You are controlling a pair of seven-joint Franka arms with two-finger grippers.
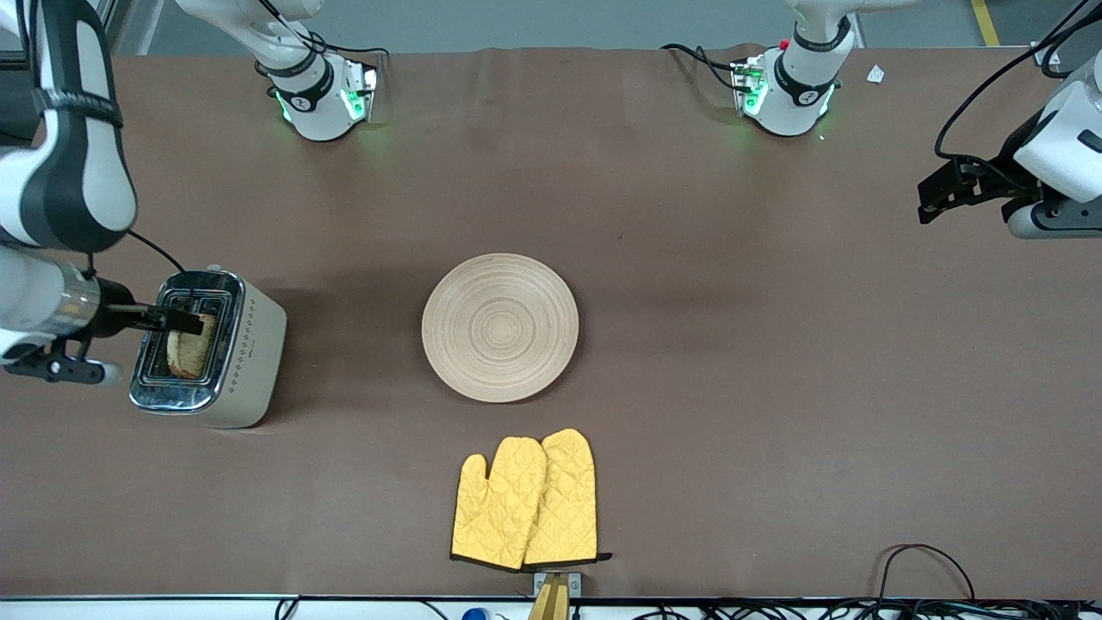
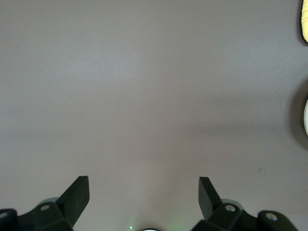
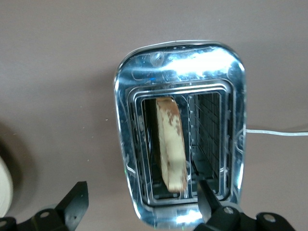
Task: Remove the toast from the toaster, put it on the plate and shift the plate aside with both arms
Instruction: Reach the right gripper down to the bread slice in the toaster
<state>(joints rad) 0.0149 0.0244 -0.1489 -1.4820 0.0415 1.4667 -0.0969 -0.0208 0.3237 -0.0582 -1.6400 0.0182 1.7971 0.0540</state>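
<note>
The toast [image 3: 172, 144] stands in one slot of the toaster [image 1: 245, 362], not yet taken. The right gripper [image 3: 139, 204] hovers over the toaster, fingers apart; next it must lower astride the slice. The left gripper [image 2: 144, 197] waits, fingers apart, well apart from the toaster.

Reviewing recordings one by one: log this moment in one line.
right gripper: open over beige chrome-topped toaster | pale brown-crusted toast: in slot | round wooden plate: bare | left gripper: open, waiting
</note>
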